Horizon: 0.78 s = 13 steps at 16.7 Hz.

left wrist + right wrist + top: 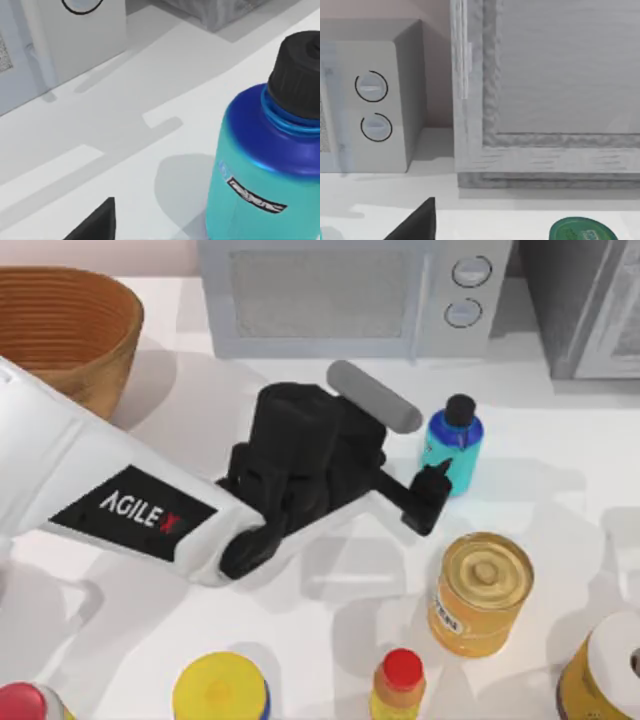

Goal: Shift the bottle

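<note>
The bottle [452,445] is small and teal with a blue shoulder and a black cap. It stands upright on the white table, right of centre and in front of the microwave. My left arm reaches in from the left, and its gripper [438,480] is open at the bottle's near-left side. One black fingertip [432,485] is a short way off the body. In the left wrist view the bottle [260,165] looms close, with one fingertip [97,225] off to its side and a gap of table between them. One fingertip [417,225] of my right gripper shows in the right wrist view, well off the middle.
A golden can [480,592] stands just in front of the bottle. A yellow bottle with a red cap [400,685], a yellow-lidded jar [220,692] and a white-topped can [612,670] line the front. The microwave [350,295], a cabinet [590,300] and a wicker basket [60,330] stand at the back.
</note>
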Tool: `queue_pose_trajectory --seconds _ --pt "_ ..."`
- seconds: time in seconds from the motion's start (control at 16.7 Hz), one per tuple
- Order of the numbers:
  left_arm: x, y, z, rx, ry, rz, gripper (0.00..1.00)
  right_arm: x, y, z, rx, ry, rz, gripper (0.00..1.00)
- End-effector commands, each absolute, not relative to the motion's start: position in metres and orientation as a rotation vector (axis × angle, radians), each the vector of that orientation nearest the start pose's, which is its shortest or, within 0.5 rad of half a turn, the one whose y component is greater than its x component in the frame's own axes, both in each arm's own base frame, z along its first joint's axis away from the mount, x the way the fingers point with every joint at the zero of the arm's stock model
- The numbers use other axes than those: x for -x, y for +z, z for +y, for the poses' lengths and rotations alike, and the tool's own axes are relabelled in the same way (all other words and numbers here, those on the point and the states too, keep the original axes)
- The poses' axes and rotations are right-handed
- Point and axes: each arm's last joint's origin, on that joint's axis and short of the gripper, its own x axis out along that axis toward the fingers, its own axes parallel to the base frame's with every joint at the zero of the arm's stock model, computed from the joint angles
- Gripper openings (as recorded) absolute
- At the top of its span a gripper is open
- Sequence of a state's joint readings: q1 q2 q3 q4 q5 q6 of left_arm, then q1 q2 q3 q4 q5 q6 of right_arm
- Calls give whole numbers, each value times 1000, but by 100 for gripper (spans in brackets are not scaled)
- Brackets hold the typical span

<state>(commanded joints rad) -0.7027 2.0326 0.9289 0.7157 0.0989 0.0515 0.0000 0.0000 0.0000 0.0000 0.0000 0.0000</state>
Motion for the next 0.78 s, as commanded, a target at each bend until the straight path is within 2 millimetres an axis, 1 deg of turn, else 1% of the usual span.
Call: queue_pose_trajectory --seconds 0.12,0.24,0.36,0.48,0.6,0.78 --pt "-319 95 -269 -157 -777 373 100 -106 160 -1 0 0 0 100" --pt "-329 85 -287 -158 -777 374 100 -106 160 -1 0 0 0 100" --pt "-332 78 -307 -158 -784 371 100 -106 160 -1 0 0 0 100" --pt "-334 73 -320 -159 -788 371 100 -106 160 -1 0 0 0 100" --pt "-335 70 -325 -161 -794 375 100 -106 160 -1 0 0 0 100" --pt "-335 70 -326 -161 -794 376 100 -106 160 -1 0 0 0 100"
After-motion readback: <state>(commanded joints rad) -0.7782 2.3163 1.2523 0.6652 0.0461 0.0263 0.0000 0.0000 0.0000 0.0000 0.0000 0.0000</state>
